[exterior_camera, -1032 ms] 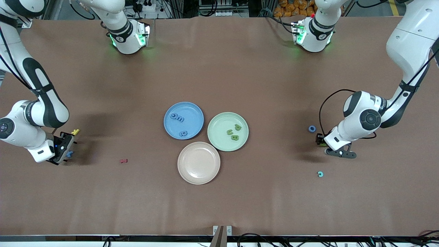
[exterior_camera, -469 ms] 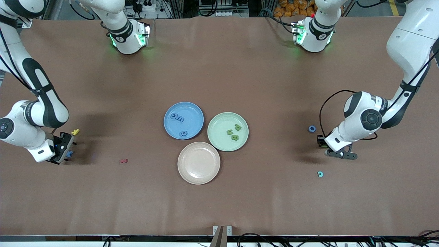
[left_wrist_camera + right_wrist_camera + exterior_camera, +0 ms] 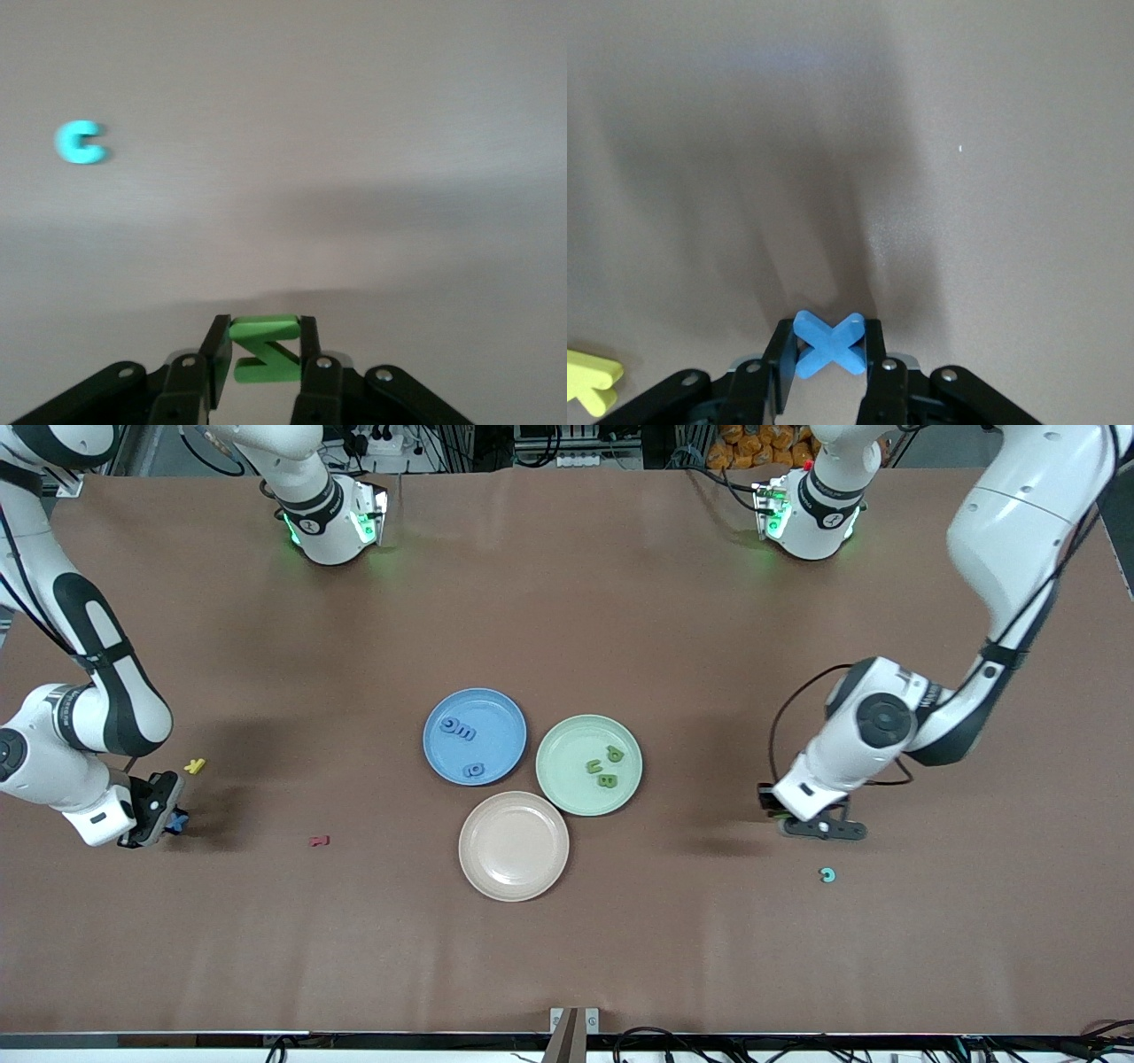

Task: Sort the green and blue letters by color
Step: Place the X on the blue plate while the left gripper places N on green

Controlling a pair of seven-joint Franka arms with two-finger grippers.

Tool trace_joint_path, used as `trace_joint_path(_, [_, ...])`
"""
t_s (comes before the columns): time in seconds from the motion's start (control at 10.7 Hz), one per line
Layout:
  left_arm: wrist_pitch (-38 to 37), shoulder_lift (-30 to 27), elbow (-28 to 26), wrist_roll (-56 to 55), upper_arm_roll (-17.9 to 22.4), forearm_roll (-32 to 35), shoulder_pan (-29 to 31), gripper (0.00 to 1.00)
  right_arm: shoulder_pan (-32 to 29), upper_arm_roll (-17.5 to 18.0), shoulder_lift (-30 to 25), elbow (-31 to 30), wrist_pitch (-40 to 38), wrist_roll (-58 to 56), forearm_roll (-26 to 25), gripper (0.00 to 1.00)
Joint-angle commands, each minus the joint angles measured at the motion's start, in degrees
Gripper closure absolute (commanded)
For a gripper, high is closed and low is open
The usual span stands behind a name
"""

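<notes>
My left gripper (image 3: pixel 263 350) is shut on a lime green letter Z (image 3: pixel 263 348), with one finger on each side of it. In the front view the left gripper (image 3: pixel 767 801) hangs over bare table between the green plate (image 3: pixel 567 779) and a teal letter C (image 3: pixel 827 875). My right gripper (image 3: pixel 830 347) is shut on a blue letter X (image 3: pixel 830 343). It is low at the right arm's end of the table (image 3: pixel 168 815), beside the yellow letter (image 3: pixel 195 765). Blue letters (image 3: pixel 458 731) lie on the blue plate (image 3: pixel 496 717). Green letters (image 3: pixel 605 766) lie on the green plate.
A beige plate (image 3: pixel 514 846) sits nearer the front camera than the other two plates and is close to both. A dark red letter (image 3: pixel 319 840) lies between the right gripper and the plates. The teal C (image 3: pixel 81 142) and the yellow letter (image 3: pixel 589 381) also show in the wrist views.
The right gripper's fingers closed on the blue X. The left arm moved toward the plates, carrying the green Z.
</notes>
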Motion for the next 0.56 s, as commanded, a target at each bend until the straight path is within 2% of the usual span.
trace_joint_path(0.0, [-0.8, -1.3, 2.6, -15.8, 0.6, 0.9, -8.9, 1.0, -1.3, 2.9, 0.9, 1.1, -0.2, -0.9, 0.1, 1.0])
trace_joint_path(0.19, [-0.8, -0.2, 4.8, -26.1, 1.2, 1.0, -17.0, 1.0, 0.1, 3.8, 0.6, 1.9, -0.5, -0.6, 5.2, 1.0])
trace_joint_path(0.47, [-0.8, 2.3, 8.2, -35.4, 3.0, 1.2, -24.0, 1.0, 4.9, 4.2, 0.1, 5.6, -8.0, 6.0, 6.8, 1.0])
